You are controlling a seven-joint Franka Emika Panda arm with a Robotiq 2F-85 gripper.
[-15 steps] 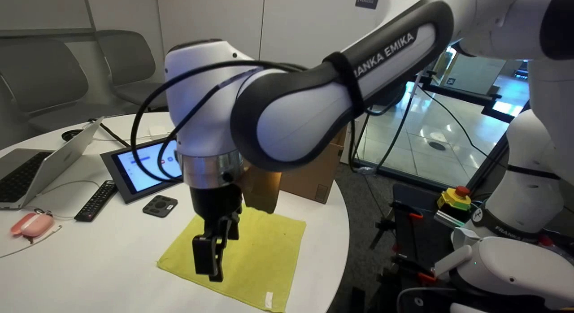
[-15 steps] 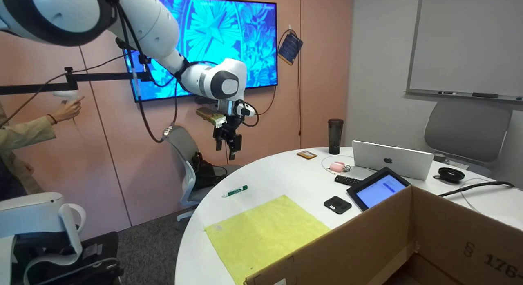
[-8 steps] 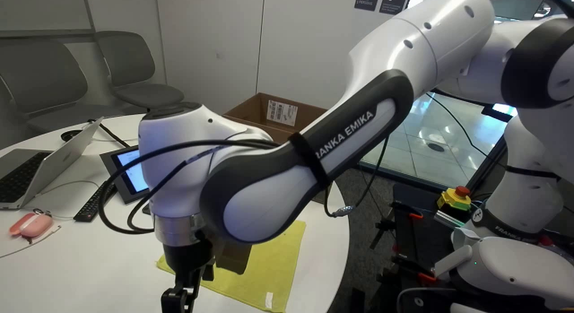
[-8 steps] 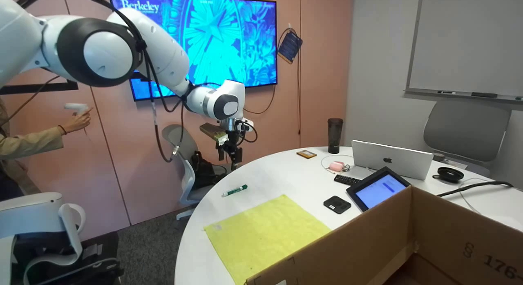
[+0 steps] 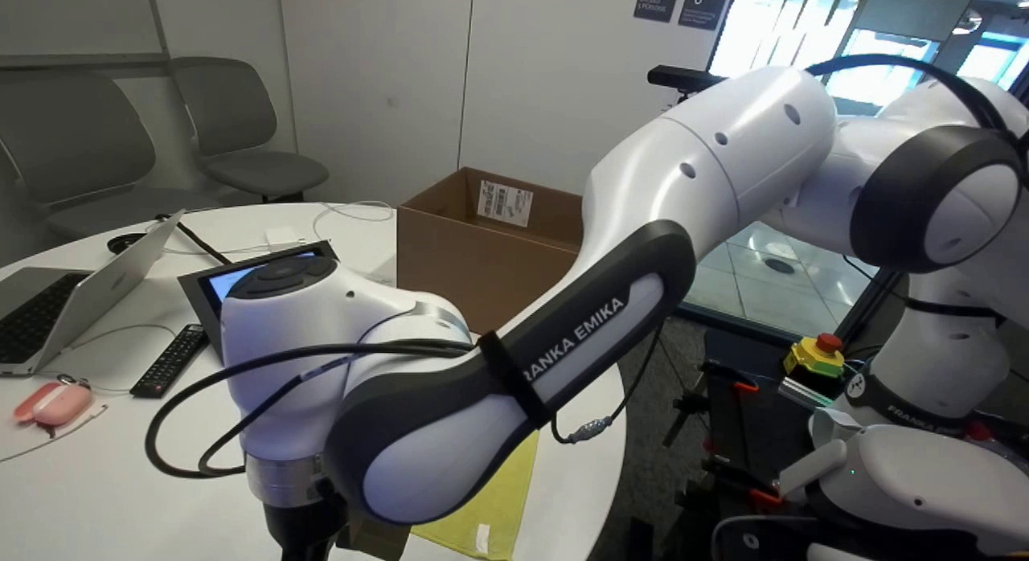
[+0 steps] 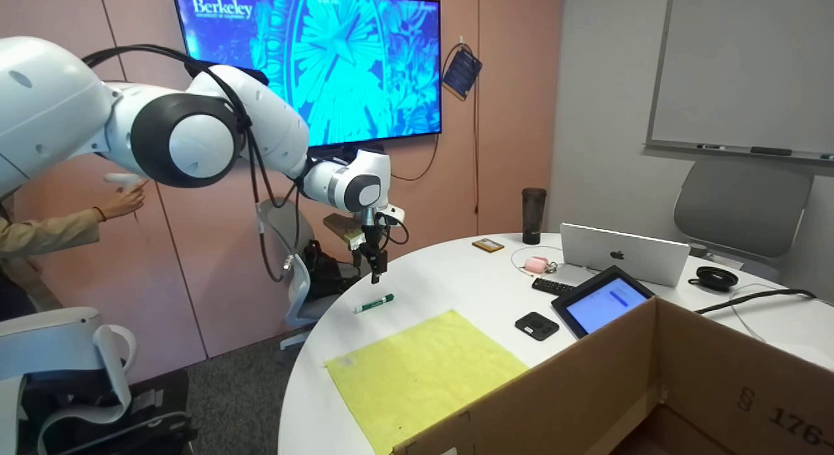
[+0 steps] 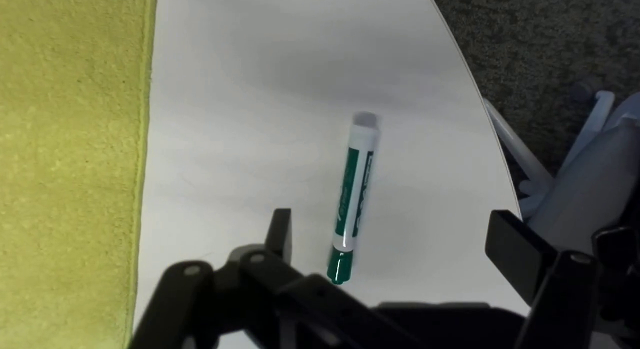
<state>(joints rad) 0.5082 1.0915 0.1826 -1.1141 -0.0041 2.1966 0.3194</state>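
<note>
My gripper (image 7: 392, 234) is open and empty, pointing down above the white table (image 7: 225, 114). In the wrist view a green and white marker (image 7: 352, 194) lies on the table, its green end between the open fingers, nearer the left finger; nothing touches it. In an exterior view the gripper (image 6: 374, 263) hangs just above and behind the marker (image 6: 374, 304), near the table's edge. In an exterior view the fingers are cut off at the bottom and the marker is out of sight. A yellow cloth (image 7: 70, 164) lies flat beside the marker; it shows in both exterior views (image 6: 423, 377) (image 5: 494, 505).
An open cardboard box (image 5: 482, 264) stands on the table. A tablet (image 6: 609, 302), a black puck-like device (image 6: 537, 326), a remote (image 6: 552, 286), a laptop (image 6: 625, 254), a pink case (image 6: 537, 264) and a dark tumbler (image 6: 533, 217) are also there. A chair (image 6: 306, 279) stands by the edge.
The arm has lowered steadily, bringing the open gripper down toward the table and the marker. In an exterior view its fingers have dropped out of the frame. The table objects have not moved.
</note>
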